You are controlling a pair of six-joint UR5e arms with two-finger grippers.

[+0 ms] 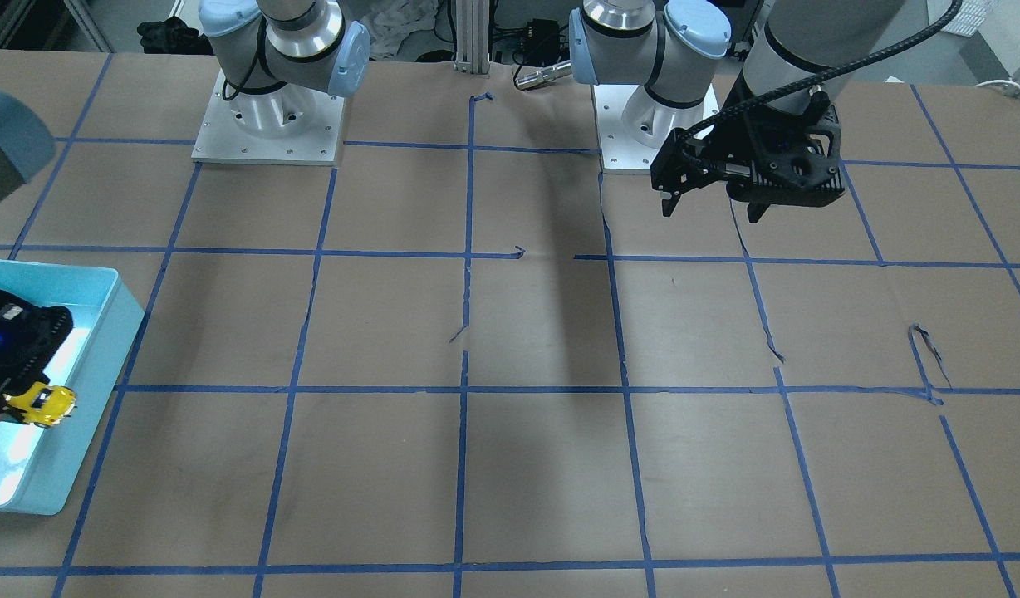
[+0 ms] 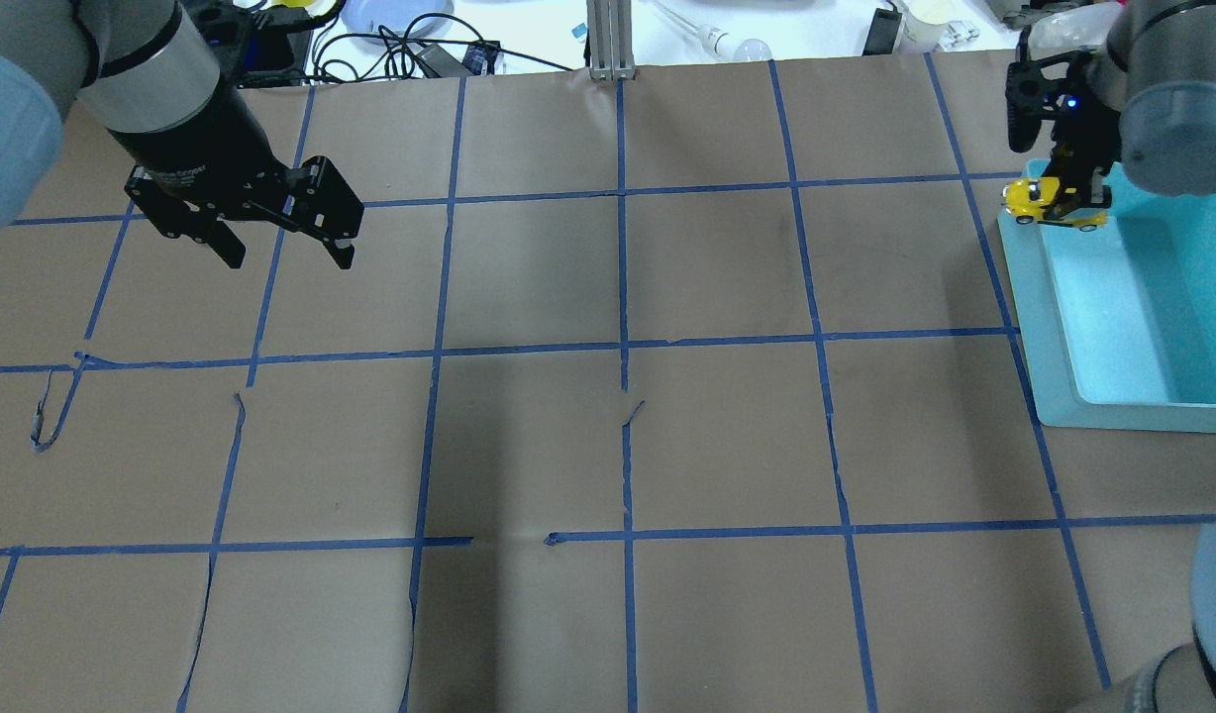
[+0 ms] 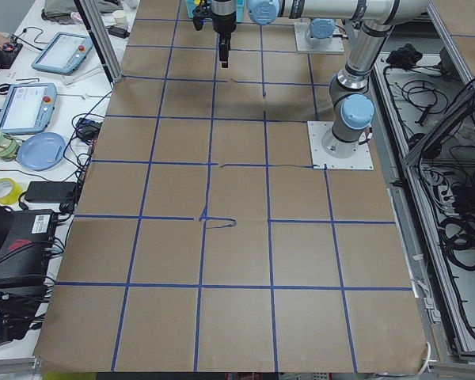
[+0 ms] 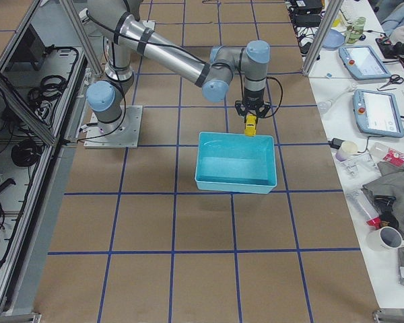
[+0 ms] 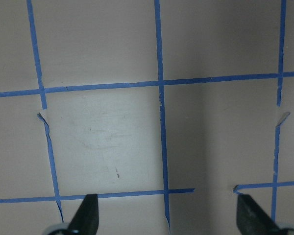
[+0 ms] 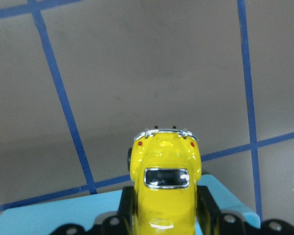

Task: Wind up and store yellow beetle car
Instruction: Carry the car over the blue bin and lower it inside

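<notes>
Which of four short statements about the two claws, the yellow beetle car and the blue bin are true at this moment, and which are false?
1. The right claw is shut on the yellow beetle car. True.
2. The left claw holds a second toy. False: it is open and empty above the table.
3. The car lies loose on the floor of the blue bin. False: it is gripped in the right claw over the bin's rim, with one end past the edge.
4. The bin sits on the robot's right side of the table. True.
</notes>
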